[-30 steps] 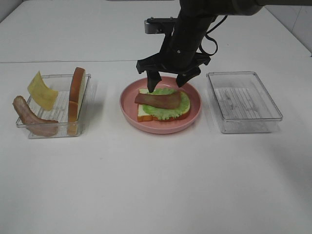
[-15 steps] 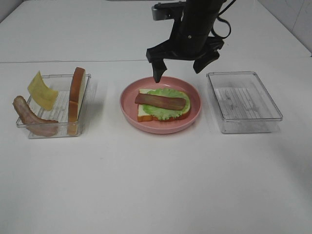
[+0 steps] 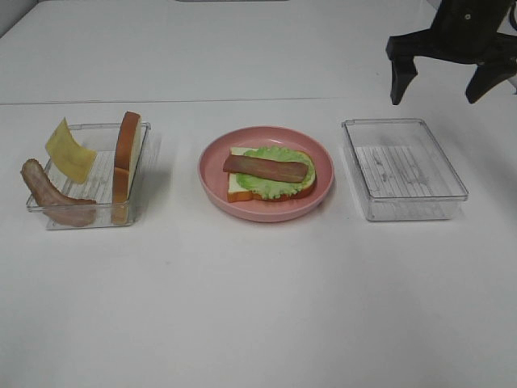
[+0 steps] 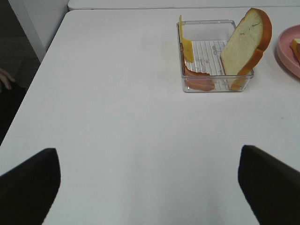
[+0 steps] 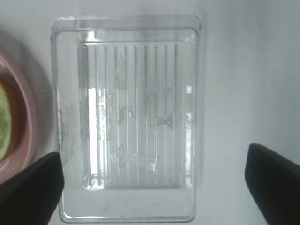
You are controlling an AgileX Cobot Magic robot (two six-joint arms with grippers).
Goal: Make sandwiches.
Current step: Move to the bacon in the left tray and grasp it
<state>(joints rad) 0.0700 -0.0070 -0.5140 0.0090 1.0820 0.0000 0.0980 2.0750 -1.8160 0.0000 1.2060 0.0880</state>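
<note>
Nearest, only bare counter (image 3: 258, 323). Behind it, three things in one row. At the left, a transparent tray (image 3: 101, 182) with a yellow cheese slice (image 3: 69, 151), a spare bacon strip (image 3: 52, 198) and an upright bread slice (image 3: 127, 153) standing on edge. In the middle, a pink plate (image 3: 266, 214) with the half-made sandwich (image 3: 242, 186). At the right, a second transparent tray (image 3: 404, 174), nothing seen inside. On the plate, from below to above: bottom bread slice (image 3: 237, 191), round lettuce leaf (image 3: 283, 187), then one bacon strip (image 3: 265, 167) flat across the leaf. One second ago, right fingers low around this strip; now strip resting free, nothing touching it. Judged from this: bacon layer done, cheese and top bread not yet brought from the left tray. Farther back, at the right edge, the right fingers (image 3: 396, 77): spread wide, holding nothing, tips pointing down, lifted and pulled away from the plate to high over the second transparent tray. Left fingers (image 4: 28, 185) not in the high view; in the wrist view also spread wide and empty, over bare counter, well apart from the left tray. Probably next: reach with these for the cheese slice.
</note>
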